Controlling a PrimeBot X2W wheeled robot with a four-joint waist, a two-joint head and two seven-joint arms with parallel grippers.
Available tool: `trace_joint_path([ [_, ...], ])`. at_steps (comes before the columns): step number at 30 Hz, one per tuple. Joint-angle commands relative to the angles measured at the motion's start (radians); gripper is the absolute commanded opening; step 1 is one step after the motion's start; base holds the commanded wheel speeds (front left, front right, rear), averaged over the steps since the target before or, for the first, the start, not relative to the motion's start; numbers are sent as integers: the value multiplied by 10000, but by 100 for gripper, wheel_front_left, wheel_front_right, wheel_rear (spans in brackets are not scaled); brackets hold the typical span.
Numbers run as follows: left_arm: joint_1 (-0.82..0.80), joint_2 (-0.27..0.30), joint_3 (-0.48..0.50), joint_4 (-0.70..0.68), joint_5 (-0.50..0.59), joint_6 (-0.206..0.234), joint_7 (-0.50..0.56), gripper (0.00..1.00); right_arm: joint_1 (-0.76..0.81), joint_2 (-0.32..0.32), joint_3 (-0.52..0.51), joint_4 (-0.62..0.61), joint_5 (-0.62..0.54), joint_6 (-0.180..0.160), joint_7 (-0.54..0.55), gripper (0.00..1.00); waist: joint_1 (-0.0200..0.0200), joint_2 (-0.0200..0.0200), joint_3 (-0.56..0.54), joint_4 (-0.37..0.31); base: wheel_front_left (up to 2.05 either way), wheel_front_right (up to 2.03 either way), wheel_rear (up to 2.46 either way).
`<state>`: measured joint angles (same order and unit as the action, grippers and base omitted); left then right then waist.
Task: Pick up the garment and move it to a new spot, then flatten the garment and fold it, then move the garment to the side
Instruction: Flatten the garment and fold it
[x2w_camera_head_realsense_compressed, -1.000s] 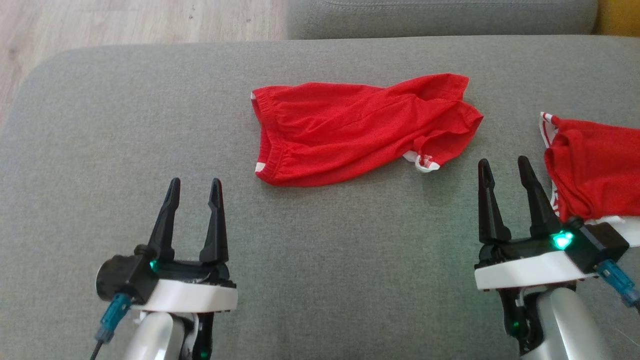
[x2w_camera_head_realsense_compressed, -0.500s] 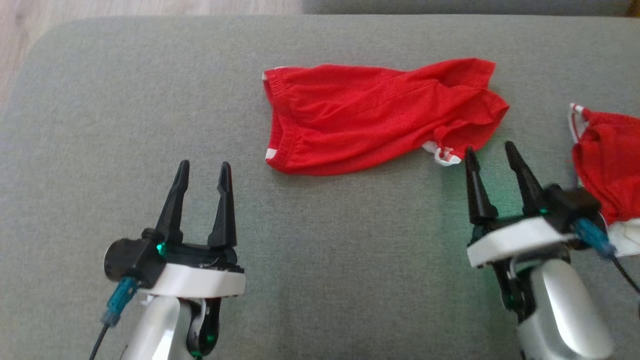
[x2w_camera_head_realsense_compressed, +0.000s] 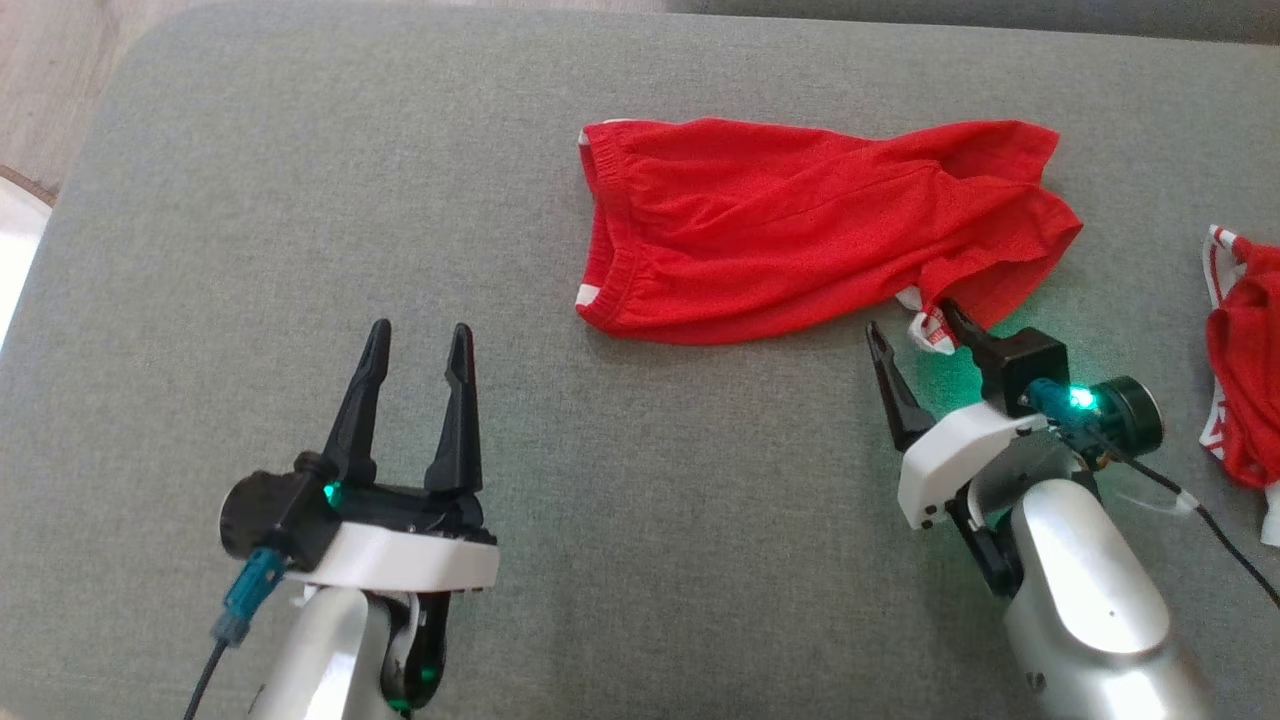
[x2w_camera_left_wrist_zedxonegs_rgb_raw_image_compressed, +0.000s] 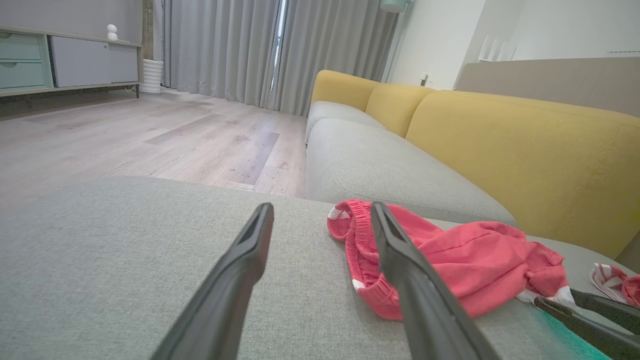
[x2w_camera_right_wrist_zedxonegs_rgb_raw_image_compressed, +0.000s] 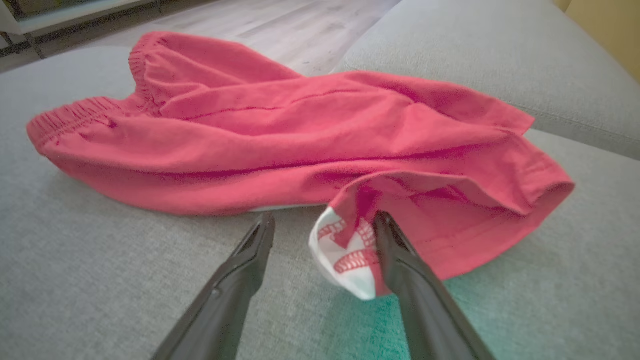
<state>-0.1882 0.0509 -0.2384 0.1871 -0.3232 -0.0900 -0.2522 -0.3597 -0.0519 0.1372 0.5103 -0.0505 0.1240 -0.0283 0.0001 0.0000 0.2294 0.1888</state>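
Seat cushion (x2w_camera_head_realsense_compressed: 300, 200): spans most of the head view.
Floor (x2w_camera_head_realsense_compressed: 40, 80): upper left corner, beyond the cushion.
Garment (x2w_camera_head_realsense_compressed: 800, 230): on the cushion, upper centre-right, lying left to right.
Second garment (x2w_camera_head_realsense_compressed: 1245, 370): on the cushion at the right edge, apart from the first.
Left gripper (x2w_camera_head_realsense_compressed: 418, 345): lower left, well apart from the garment.
Right gripper (x2w_camera_head_realsense_compressed: 912, 322): lower right, tips at the garment's lower right corner, a hem fold between them.

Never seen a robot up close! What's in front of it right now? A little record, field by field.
surface: grey cushion
garment: red shorts, crumpled, not folded
left gripper: open, empty, apart from the shorts
right gripper: open, white-trimmed corner of the shorts between its fingers, not gripped
also there: second red garment at the robot's right
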Motion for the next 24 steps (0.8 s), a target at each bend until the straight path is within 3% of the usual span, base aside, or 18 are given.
trace_joint_path([
  [1, -363, 10, 285, -280, 59, -71, -95, 100, -311, -30, 173, -65, -235, 67, 77, 100, -1, 0, -9, 21, 0, 0, 0],
  [2, -357, 7, 292, -276, 59, -73, -95, 100, -344, -29, 169, 24, -290, 67, 92, 59, -1, 0, -12, 21, 0, 0, 0],
  [3, -351, 5, 304, -272, 60, -73, -95, 100, -377, -27, 178, 87, -332, 67, 62, 0, -1, 0, -18, 13, 0, 0, 0],
  [8, -328, 0, 381, -260, 72, -61, -95, 100, -507, -15, 253, 149, -219, 67, -197, 0, -1, 0, -67, -124, 0, 0, 0],
  [13, -297, -3, 477, -232, 103, -75, -95, 100, -509, 8, 1143, -309, 826, 67, -490, 0, -1, 0, -282, -434, 0, 0, 0],
  [19, -164, -5, 654, -276, 149, -58, -95, 100, -582, 13, 2708, -2620, 3130, 67, -721, 0, -1, 0, -689, -830, 0, 0, 0],
  [24, 71, -5, 860, -345, 183, -42, -95, 100, -283, 15, 2098, -4684, 3892, 67, -360, 0, -1, 0, -1012, -1177, 0, 0, 0],
])
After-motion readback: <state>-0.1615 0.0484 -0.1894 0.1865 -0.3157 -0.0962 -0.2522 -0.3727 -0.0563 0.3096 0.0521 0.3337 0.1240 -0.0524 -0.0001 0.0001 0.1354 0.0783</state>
